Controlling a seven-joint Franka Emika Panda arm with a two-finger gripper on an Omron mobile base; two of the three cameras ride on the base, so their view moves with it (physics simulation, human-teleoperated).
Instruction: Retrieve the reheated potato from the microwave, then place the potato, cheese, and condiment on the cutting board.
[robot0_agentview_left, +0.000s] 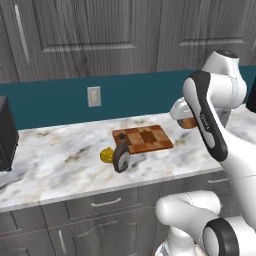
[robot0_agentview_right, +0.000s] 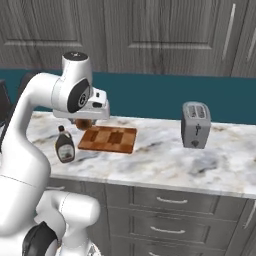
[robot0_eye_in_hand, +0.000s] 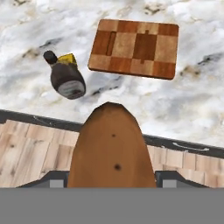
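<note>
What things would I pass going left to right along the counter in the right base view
Condiment bottle → cutting board → toaster.

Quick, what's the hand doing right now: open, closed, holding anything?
Hand: closed on the potato, held in the air above the counter's front edge, short of the cutting board.
</note>
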